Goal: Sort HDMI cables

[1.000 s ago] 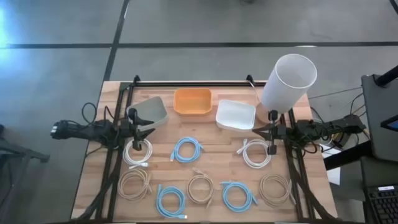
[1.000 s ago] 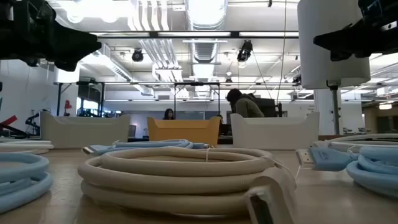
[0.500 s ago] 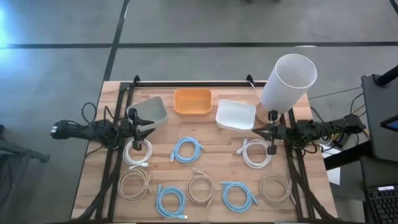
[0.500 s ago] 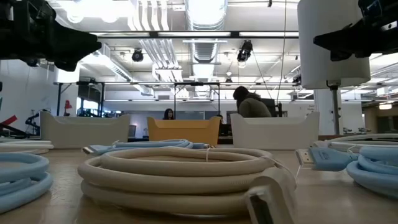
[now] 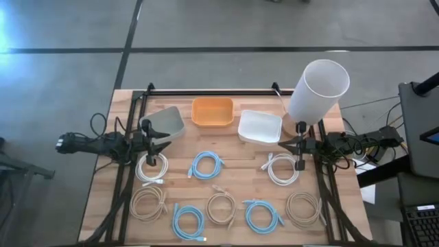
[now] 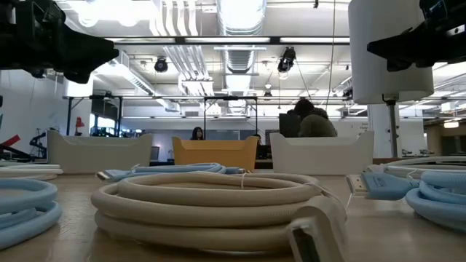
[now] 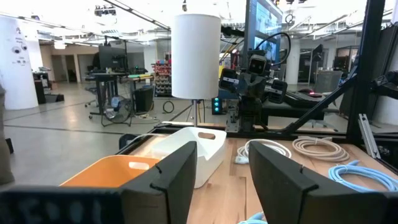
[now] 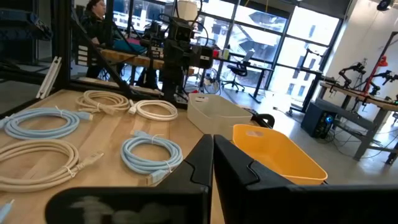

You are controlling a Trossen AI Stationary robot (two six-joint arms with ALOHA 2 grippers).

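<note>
Wooden slatted table [image 5: 233, 154] carries eight coiled cables and three bins. Along the far edge: grey plastic bin [image 5: 167, 121] toward the left corner, orange plastic bin [image 5: 212, 112] in the middle, white plastic bin [image 5: 260, 127] toward the right. A tall white cylinder on a stand [image 5: 317, 89] is at the far right corner.

Middle row of coils: white coiled cable [image 5: 151, 168] near the left edge, light blue coiled cable [image 5: 206, 165] at centre, second white coiled cable [image 5: 281, 168] near the right edge. Near-edge row, left to right: beige coiled cable [image 5: 149, 202], second light blue coil [image 5: 188, 221], middle beige coil [image 5: 221, 207], third light blue coil [image 5: 261, 215], right beige coil [image 5: 304, 208]. All coils lie flat on the table, apart from each other, none in a bin.

Left gripper [image 5: 162, 138] hovers at the left edge, above the gap between the grey bin and the left white coil, fingers apart, holding nothing; left wrist view shows both dark fingers [image 7: 172, 177] spread with table between them. Right gripper [image 5: 284, 144] hovers at the right edge just beside the white bin, above the right white coil, fingers pressed together, empty; right wrist view shows them closed to a thin seam [image 8: 208, 158].

Low view: a beige coil [image 6: 211, 204] fills the foreground, people in the room beyond
</note>
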